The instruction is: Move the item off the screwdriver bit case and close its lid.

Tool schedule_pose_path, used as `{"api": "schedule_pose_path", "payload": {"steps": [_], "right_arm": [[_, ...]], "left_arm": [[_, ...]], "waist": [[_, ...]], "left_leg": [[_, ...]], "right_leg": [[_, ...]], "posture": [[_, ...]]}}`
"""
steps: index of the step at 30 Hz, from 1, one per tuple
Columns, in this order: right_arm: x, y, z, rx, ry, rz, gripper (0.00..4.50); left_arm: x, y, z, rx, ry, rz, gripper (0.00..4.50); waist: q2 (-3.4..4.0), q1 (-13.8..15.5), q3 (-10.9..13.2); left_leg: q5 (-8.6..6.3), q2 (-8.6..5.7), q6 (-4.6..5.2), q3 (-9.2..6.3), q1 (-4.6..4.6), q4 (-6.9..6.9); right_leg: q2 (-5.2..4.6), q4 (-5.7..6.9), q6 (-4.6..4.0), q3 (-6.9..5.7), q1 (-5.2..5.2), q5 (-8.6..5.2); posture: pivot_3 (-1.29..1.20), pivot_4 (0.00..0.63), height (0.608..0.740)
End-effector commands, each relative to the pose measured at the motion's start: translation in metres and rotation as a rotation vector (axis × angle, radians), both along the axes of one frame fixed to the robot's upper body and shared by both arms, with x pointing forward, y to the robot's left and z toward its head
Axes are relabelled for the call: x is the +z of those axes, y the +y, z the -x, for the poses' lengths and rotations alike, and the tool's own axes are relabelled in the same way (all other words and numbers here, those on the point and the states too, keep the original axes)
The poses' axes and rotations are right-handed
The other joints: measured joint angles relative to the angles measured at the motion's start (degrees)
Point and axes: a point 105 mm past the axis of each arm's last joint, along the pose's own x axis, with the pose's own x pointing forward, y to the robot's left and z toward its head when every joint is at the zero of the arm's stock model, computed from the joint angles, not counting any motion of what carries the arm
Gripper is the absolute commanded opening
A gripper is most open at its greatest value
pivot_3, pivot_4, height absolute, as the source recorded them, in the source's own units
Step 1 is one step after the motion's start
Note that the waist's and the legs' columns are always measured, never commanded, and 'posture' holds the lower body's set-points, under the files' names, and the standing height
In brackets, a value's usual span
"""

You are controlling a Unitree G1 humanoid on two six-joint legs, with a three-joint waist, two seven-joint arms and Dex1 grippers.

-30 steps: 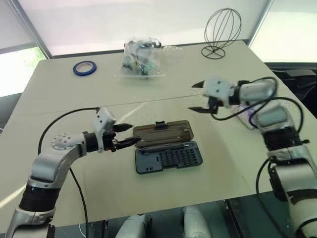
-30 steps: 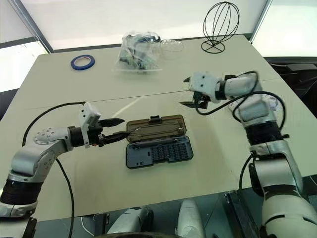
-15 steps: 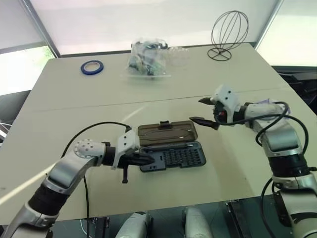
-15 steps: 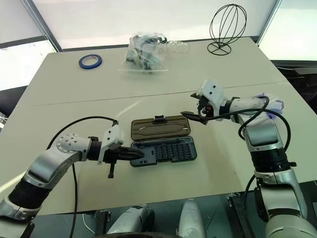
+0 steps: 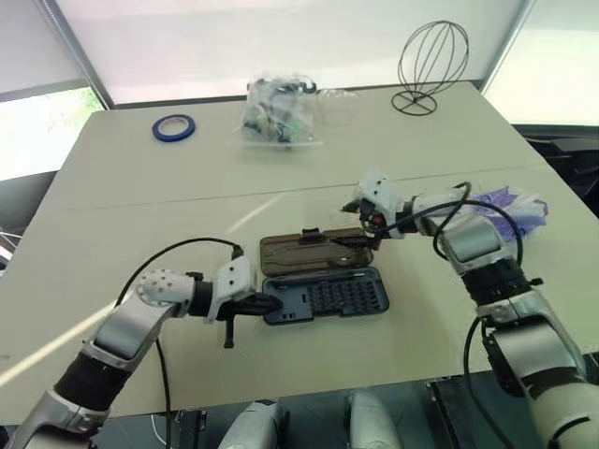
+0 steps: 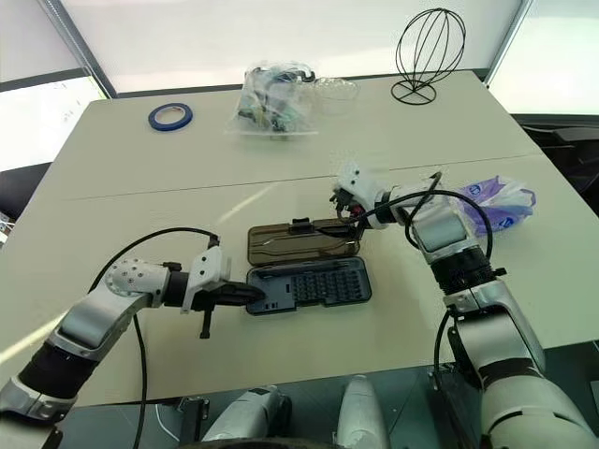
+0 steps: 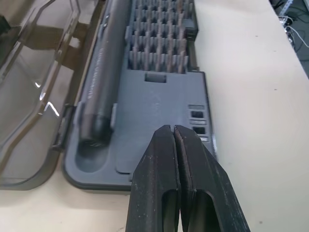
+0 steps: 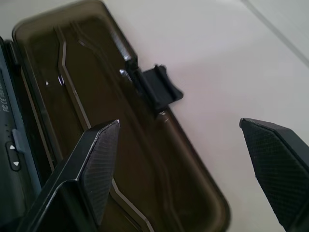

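The right gripper point(image 6: 348, 213), fingers spread, straddles the far long edge of the flat-open lid point(image 6: 301, 238); the left gripper point(image 6: 251, 296), pinched shut, presses the case point(image 6: 309, 285), packet point(image 6: 494, 202) aside.

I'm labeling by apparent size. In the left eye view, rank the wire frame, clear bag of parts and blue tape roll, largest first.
1. Clear bag of parts and wire frame: look alike in extent, so unranked.
2. Blue tape roll: clearly smallest.

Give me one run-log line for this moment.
item: off case, on table | lid: open flat | left tool: shut at case end | right tool: open over lid
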Motion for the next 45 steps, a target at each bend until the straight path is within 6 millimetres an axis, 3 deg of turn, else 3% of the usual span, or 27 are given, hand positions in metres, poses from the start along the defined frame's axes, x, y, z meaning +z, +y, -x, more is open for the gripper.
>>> {"api": "schedule_pose_path", "payload": {"steps": [1,3,6,12,13,19,22,27,29,31,36,41,45], "right_arm": [[0.004,0.002,-0.008,0.02,0.001,0.024,4.12],[0.0,0.001,-0.012,0.015,0.025,0.038,4.12],[-0.01,-0.001,-0.012,0.04,0.075,0.066,3.33],[-0.036,-0.005,0.002,0.172,0.132,0.164,0.26],[-0.041,-0.006,0.003,0.191,0.134,0.186,0.07],[-0.061,-0.009,0.0,0.278,-0.014,0.339,0.07],[-0.047,-0.013,-0.016,0.273,-0.234,0.401,0.07],[0.015,-0.014,-0.036,0.232,-0.626,0.412,0.07],[0.043,-0.013,-0.03,0.225,-0.773,0.373,0.07],[0.056,-0.008,-0.016,0.231,-0.851,0.337,0.07],[0.044,0.009,0.025,0.318,-0.921,0.323,0.07],[0.03,0.011,0.034,0.321,-0.899,0.336,0.07],[0.036,0.007,0.029,0.251,-0.856,0.286,0.07]], "left_arm": [[-0.015,0.0,0.006,0.028,0.037,-0.041,0.07],[-0.013,-0.004,0.01,0.029,0.036,-0.028,0.07],[-0.01,-0.008,0.017,0.037,0.045,-0.005,0.0],[-0.012,-0.005,0.023,0.078,0.074,0.0,0.0],[-0.013,-0.005,0.024,0.082,0.079,0.001,0.0],[-0.016,-0.001,0.026,0.124,0.113,0.014,0.0],[-0.017,0.0,0.021,0.155,0.119,0.032,0.0],[-0.018,0.001,0.012,0.182,0.106,0.036,0.0],[-0.018,0.001,0.008,0.187,0.1,0.037,0.0],[-0.018,0.001,0.004,0.187,0.096,0.039,0.0],[-0.011,-0.006,-0.004,0.186,0.109,0.088,0.0],[0.007,-0.006,-0.004,0.18,0.16,0.145,0.0],[0.028,0.001,-0.007,0.176,0.171,0.179,0.0]], "waist": [[0.0,0.1,0.0],[0.0,0.0,0.0],[0.01,-0.3,0.0],[0.04,-0.1,-0.1],[0.0,-0.2,-0.2],[-0.09,-0.3,-0.6],[-0.18,-0.4,-0.7],[-0.02,0.1,-0.6],[0.09,0.6,-0.6],[0.08,1.0,-0.6],[0.06,0.8,-0.6],[0.07,0.1,-0.6],[0.05,0.2,-0.5]], "left_leg": [[0.0,0.0,0.0,0.0,-0.01,0.0],[0.0,0.0,0.0,0.0,0.0,0.01],[0.0,0.0,0.0,0.0,0.01,-0.01],[0.0,0.0,0.0,-0.05,0.08,-0.07],[0.0,0.0,0.0,-0.04,0.12,-0.11],[-0.1,0.16,-0.11,0.0,1.05,-0.47],[-0.14,0.22,-0.14,0.05,1.4,-0.49],[-0.1,0.25,-0.2,0.28,1.78,-0.42],[-0.1,0.24,-0.2,0.3,1.66,-0.36],[-0.1,0.25,-0.2,0.25,1.43,-0.34],[-0.13,0.29,-0.22,0.24,0.74,-0.47],[-0.14,0.28,-0.19,0.35,0.68,-0.34],[-0.15,0.33,-0.19,0.33,0.71,-0.36]], "right_leg": [[0.0,0.0,0.0,0.0,0.0,0.0],[0.0,0.0,0.0,-0.01,0.0,0.0],[0.01,0.01,0.0,0.0,0.0,0.0],[0.01,0.01,-0.01,-0.01,0.03,0.0],[0.01,0.01,-0.01,0.0,0.04,0.0],[0.14,-0.08,-0.02,-0.01,0.7,-0.01],[0.2,-0.08,-0.03,0.0,0.98,-0.01],[0.28,-0.06,-0.12,0.14,1.32,0.02],[0.3,0.01,-0.14,0.2,1.13,0.04],[0.31,0.03,-0.14,0.19,0.9,0.04],[0.32,0.04,-0.13,0.15,0.15,0.05],[0.29,0.0,-0.13,0.15,0.17,0.05],[0.33,0.01,-0.13,0.16,0.18,0.05]], "posture": [[0.0,0.15,0.74],[0.0,0.15,0.74],[0.0,0.15,0.74],[0.0,0.15,0.74],[0.0,0.15,0.74],[0.0,0.15,0.74],[0.0,0.15,0.74],[0.0,0.15,0.74],[0.0,0.15,0.74],[0.0,0.15,0.74],[0.0,0.15,0.74],[0.0,0.15,0.74],[0.0,0.15,0.74]]}}
